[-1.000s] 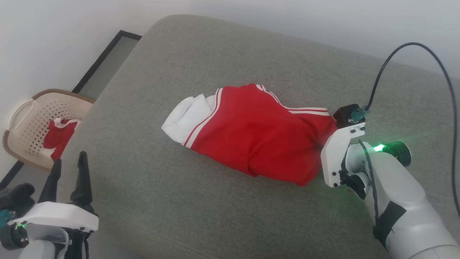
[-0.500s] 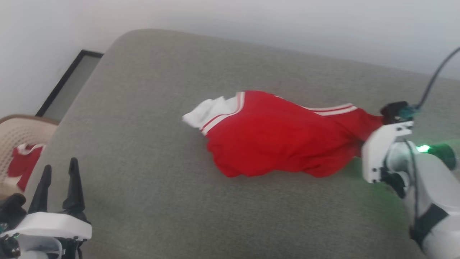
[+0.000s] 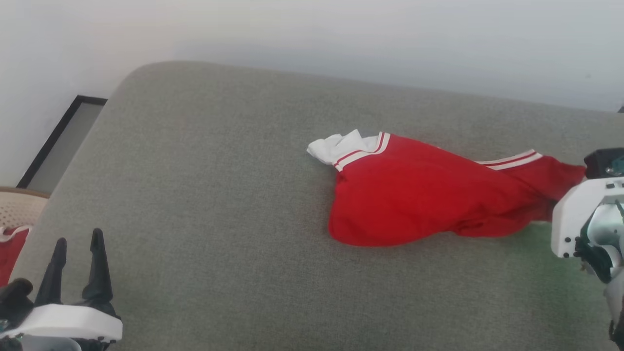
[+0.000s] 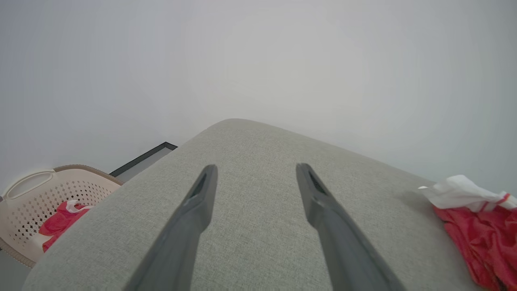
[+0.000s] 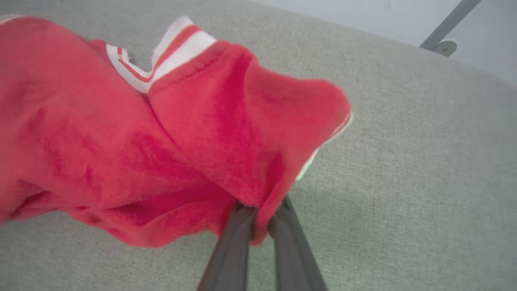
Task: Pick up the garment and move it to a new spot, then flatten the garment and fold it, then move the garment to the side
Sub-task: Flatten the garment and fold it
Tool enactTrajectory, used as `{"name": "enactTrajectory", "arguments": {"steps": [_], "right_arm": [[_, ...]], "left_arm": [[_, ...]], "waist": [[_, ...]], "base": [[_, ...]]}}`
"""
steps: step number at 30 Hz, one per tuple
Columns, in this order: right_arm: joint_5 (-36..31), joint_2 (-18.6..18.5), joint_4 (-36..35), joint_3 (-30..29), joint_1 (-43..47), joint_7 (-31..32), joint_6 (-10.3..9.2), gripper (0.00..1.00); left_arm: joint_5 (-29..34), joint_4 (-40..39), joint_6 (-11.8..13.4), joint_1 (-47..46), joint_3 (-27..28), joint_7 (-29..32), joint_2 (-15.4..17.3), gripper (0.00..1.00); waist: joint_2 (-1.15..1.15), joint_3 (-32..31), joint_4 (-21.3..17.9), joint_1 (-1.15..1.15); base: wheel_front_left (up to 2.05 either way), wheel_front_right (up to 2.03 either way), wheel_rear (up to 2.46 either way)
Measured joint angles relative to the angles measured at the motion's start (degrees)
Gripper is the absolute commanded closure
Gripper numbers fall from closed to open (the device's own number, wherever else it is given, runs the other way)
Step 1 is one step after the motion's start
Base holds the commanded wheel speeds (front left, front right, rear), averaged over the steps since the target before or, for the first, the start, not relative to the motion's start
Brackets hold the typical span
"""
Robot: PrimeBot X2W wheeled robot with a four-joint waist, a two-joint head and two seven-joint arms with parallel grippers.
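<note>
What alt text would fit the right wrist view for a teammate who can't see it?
The right gripper is shut on a bunched fold of the garment, a red shirt with white-and-red striped trim, spread up and left across a grey fabric cushion. A grey metal bar shows against the wall at top right.

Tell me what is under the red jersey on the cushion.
The jersey lies on the gray cushion, one end pinched by the right tool. Anything beneath its bunched folds is covered.
</note>
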Motion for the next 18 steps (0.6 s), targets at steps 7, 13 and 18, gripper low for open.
{"name": "enactTrajectory", "arguments": {"steps": [7,13,18], "right_arm": [[-1.3,2.2,-9.5,4.5,1.1,1.1,0.0,1.0],[-0.6,4.8,-19.9,12.6,3.2,3.7,0.0,1.0],[0.0,7.1,-25.8,19.4,6.5,6.6,0.0,0.92]], "left_arm": [[1.8,-0.3,-0.5,1.3,0.5,0.0,-1.0,0.0],[2.5,-0.5,-0.5,1.5,0.6,0.0,-1.7,0.0],[2.8,-0.5,-0.7,1.5,0.5,0.0,-2.2,0.0]], "waist": [[0.0,-2.0,-0.7,0.0],[0.0,-3.4,-0.8,0.0],[0.0,-3.5,-0.5,0.0]], "base": [[0.0,0.0,0.0],[0.0,0.0,0.0],[0.0,0.0,0.0]]}}
